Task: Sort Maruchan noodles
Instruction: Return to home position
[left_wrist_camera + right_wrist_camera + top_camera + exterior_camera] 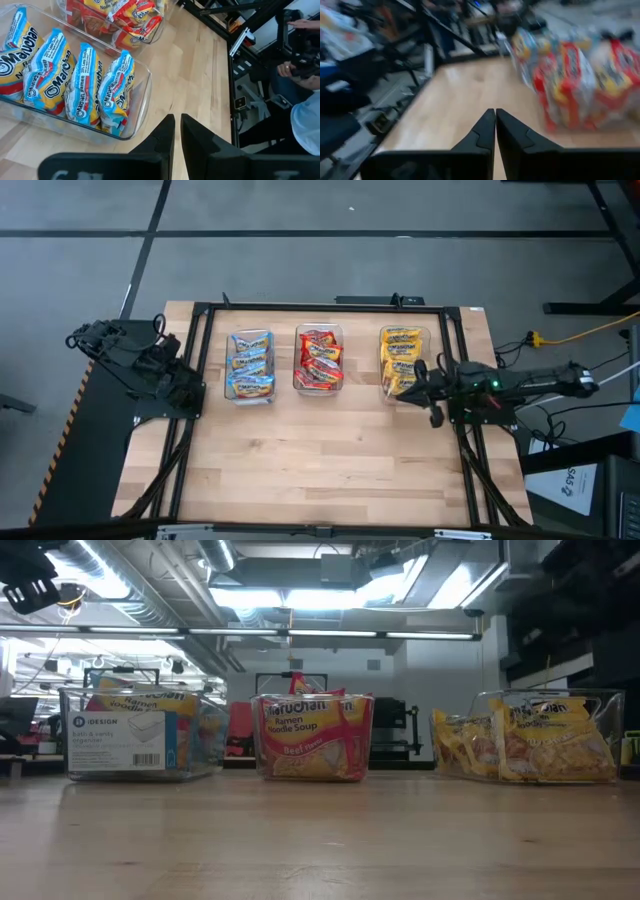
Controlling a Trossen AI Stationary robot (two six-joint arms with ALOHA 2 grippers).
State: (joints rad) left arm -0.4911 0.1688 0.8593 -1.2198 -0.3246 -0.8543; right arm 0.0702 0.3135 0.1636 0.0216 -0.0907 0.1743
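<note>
High view: I see three clear bins in a row across the far half of the wooden tabletop (330,470). The left bin (233,380) holds the blue Maruchan packets (251,365), the middle bin (297,375) the red Maruchan packets (319,360), and the right bin (381,370) the yellow Maruchan packets (402,358). My left arm (150,370) sits folded at the tabletop's left edge, near the blue bin. My right arm (520,383) lies along the right edge, with its front end just beside the yellow bin. Low view: I get the same three bins standing apart on the wood, the left one with a white label on its wall, the middle one showing a red packet face-on, and the right one full of yellow packets. My left claw shows in the top left corner. Left wrist view: the left claw (177,119) has its fingers pressed together with nothing between them. The blue packets stand on edge side by side in their bin close ahead, the red ones lie in the next bin, and a person (306,120) sits off the tabletop's edge. Right wrist view: the right claw (495,112) is likewise pressed together and empty over bare wood, and the packets to one side are blurred, but I can see red and yellow on them.
</note>
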